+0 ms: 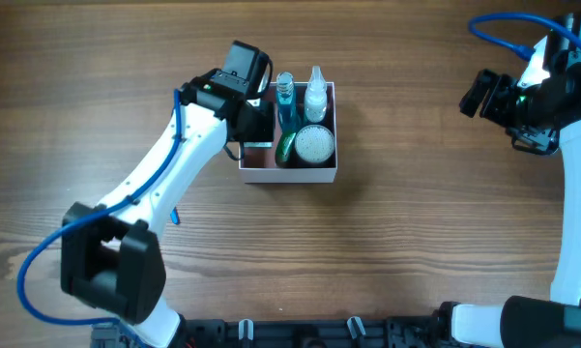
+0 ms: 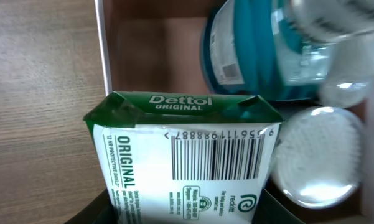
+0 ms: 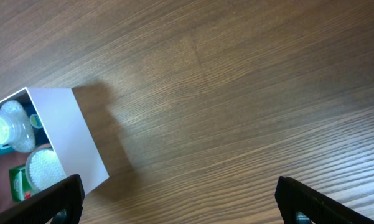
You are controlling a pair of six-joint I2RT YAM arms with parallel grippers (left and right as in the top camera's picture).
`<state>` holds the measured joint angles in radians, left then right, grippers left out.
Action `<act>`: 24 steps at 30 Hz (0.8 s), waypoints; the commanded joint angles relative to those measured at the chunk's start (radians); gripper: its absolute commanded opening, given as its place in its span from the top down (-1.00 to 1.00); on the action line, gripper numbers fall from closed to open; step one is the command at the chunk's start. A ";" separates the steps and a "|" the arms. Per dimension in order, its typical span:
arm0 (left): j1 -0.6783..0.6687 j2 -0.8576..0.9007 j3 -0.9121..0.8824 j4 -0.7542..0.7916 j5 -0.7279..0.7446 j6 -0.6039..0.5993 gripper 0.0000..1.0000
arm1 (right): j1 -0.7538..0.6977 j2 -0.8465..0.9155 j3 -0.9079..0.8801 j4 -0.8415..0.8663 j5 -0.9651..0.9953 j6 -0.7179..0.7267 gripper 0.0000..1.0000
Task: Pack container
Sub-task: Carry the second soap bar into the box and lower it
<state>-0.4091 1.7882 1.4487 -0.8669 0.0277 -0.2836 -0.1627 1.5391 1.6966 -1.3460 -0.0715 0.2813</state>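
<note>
Two views disagree on detail: only the left wrist camera shows the box (image 2: pixel 183 162) lettered "Dettol ORIGINAL", pinched by the left gripper (image 1: pixel 254 126) inside the mid-table container (image 1: pixel 288 175), near a blue bottle (image 2: pixel 255 56). The right gripper (image 3: pixel 177 190) hangs well apart, jaws spread.

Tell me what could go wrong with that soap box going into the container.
The Dettol box in the left hand hangs near the container's white wall; a corner could catch it. It also crowds the round white tub and blue bottle; pushing down might wedge or shift them.
</note>
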 commanded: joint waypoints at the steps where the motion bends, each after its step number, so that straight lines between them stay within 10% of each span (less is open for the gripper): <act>1: 0.005 0.008 0.019 0.002 0.002 -0.016 0.92 | 0.000 0.015 0.003 -0.001 -0.013 -0.019 -0.99; 10: 0.005 0.007 0.019 -0.016 0.002 -0.016 -0.33 | 0.000 0.015 0.003 -0.001 -0.013 -0.019 -0.99; 19: 0.005 0.007 0.019 -0.016 0.002 -0.016 -0.50 | 0.000 0.015 0.003 -0.002 -0.013 -0.019 -0.99; 24: 0.005 0.006 0.019 -0.016 0.035 -0.016 -0.20 | 0.000 0.015 0.003 -0.002 -0.013 -0.019 -0.99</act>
<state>-0.4091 1.7973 1.4487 -0.8822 0.0292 -0.2985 -0.1627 1.5391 1.6962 -1.3464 -0.0715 0.2813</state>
